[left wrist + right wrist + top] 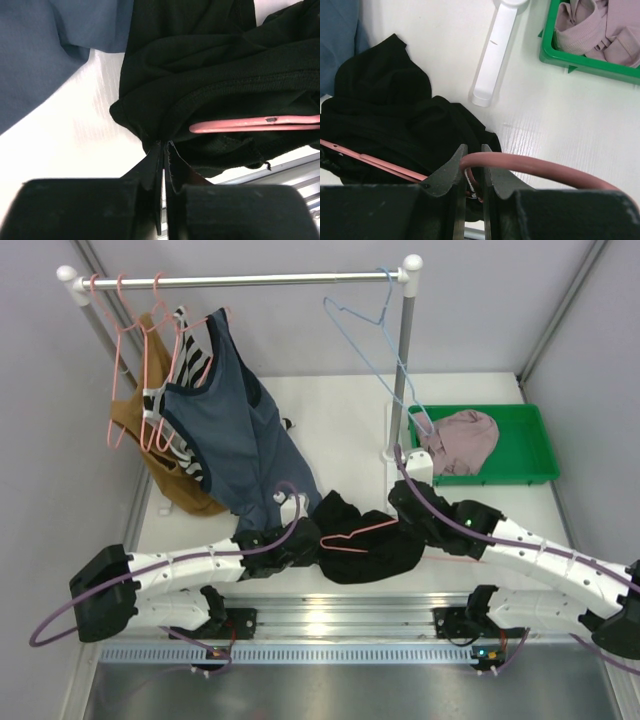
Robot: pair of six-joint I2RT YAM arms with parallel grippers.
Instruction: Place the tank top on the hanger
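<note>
The black tank top [385, 560] lies in a loose heap on the table [340, 410], close to its near edge, between the two arms. The salmon-pink hanger [255, 124] lies on the heap, and one of its arms seems to go under a hemmed edge of the fabric. The left gripper [163, 148] is closed on a thin fold at the border of the tank top. The right gripper [472, 152] is almost closed too, with the pink wire between its fingers. Several things could go wrong from here. The left hold takes only a little fabric, so a pull could make the soft cloth slip out. The thin wire could turn in the right gripper, and then the hanger arm would miss the shoulder opening. The garment is bunched, so the hanger could enter the wrong opening. It could also slide over the near edge of the table.
</note>
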